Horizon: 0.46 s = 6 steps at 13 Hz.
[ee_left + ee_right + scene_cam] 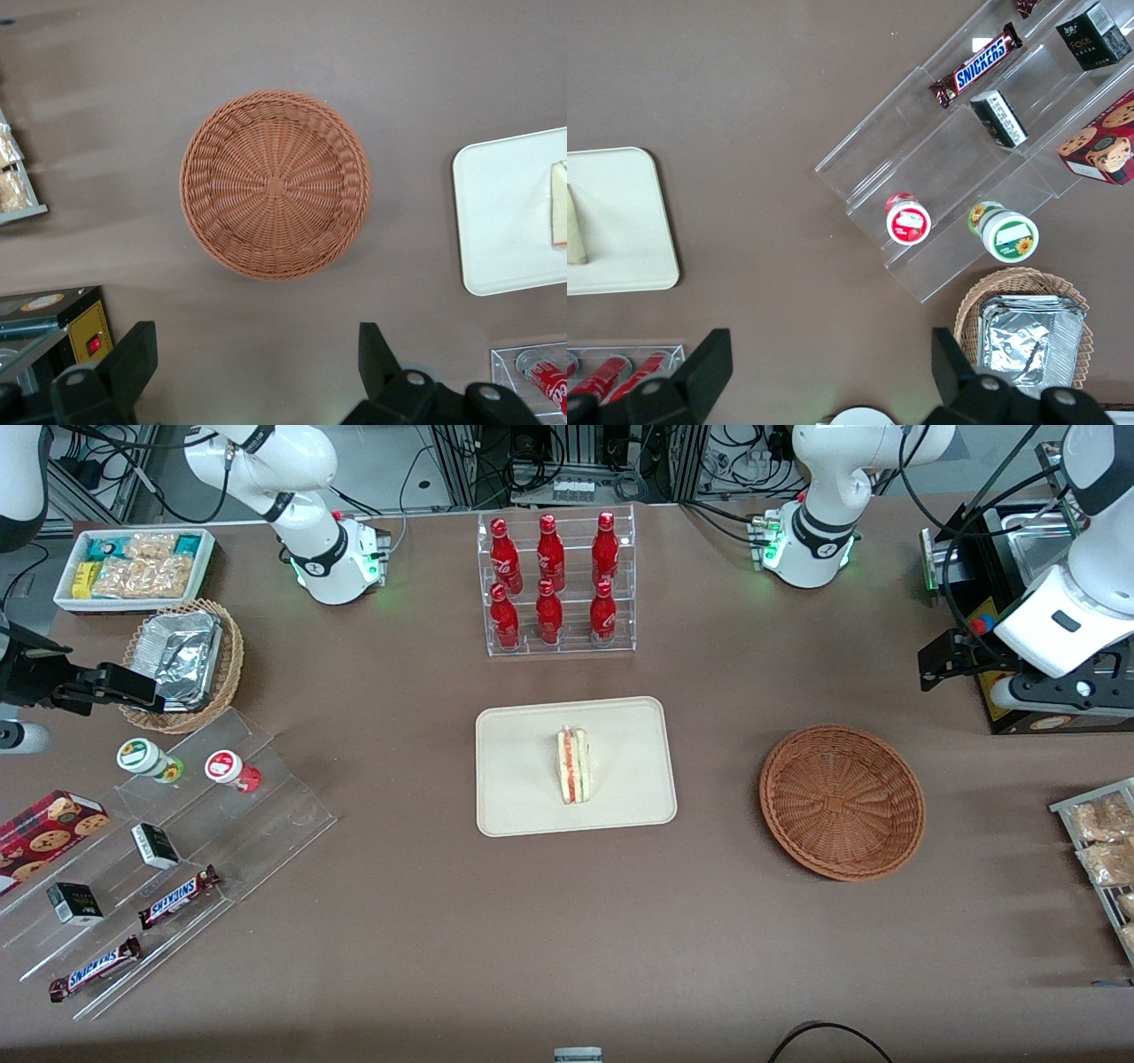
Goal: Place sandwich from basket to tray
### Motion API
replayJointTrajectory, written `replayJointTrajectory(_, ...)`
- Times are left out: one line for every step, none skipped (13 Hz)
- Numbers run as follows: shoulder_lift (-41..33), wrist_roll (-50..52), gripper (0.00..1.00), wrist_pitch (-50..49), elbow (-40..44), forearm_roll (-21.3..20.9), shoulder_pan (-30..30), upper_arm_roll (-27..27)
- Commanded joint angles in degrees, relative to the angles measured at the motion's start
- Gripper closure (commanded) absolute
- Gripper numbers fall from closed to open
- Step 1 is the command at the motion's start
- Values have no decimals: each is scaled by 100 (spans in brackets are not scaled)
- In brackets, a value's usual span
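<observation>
Hand (252, 372) of the left arm: fingers spread wide, nothing between them, held high above the surface at the working arm's end of the table. Wrist view looks straight down on the basket (275, 184), which holds nothing. In the front view the hand (939, 664) sits up beside the black box (1019, 602), well apart from the basket (842, 802) and the tray (576, 766).

Sandwich (573, 765): lying on the tray, roughly mid-tray, red and green filling edge showing, its long axis running toward and away from the front camera. Clear of the rim on all sides. One pale edge of the sandwich (559, 204) shows in the wrist view on the tray (509, 212).

Judgement: transfer looks complete; little left but to keep the arm clear.

Risks from here:
- Any low sweep of the arm toward the middle of the surface could clip the basket rim. It is light wicker, so it would likely slide or tip.
- A descent over the tray with the fingers spread could nudge the sandwich. It may skid toward the low rim and off.
- Bottle rack (556, 584) stands just farther from the front camera than the tray. A careless pass there could knock the bottles.
- Cables hang around the black box near the hand; snagging is possible on a sideways move.
</observation>
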State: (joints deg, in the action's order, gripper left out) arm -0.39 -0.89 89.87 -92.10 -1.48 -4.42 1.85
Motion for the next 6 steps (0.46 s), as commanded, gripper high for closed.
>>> replayJointTrajectory(66, -60, 0, -84, 245, -45, 3, -27)
replayJointTrajectory(57, -60, 0, -171, 253, -54, 12, -27)
replayJointTrajectory(31, -60, 0, -215, 262, -54, 12, -36)
replayJointTrajectory(-4, -69, 0, -312, 262, -54, 12, -36)
replayJointTrajectory(-13, -52, 0, -400, 271, -62, 12, -36)
replayJointTrajectory(-13, -34, 0, -444, 271, -62, 12, -44)
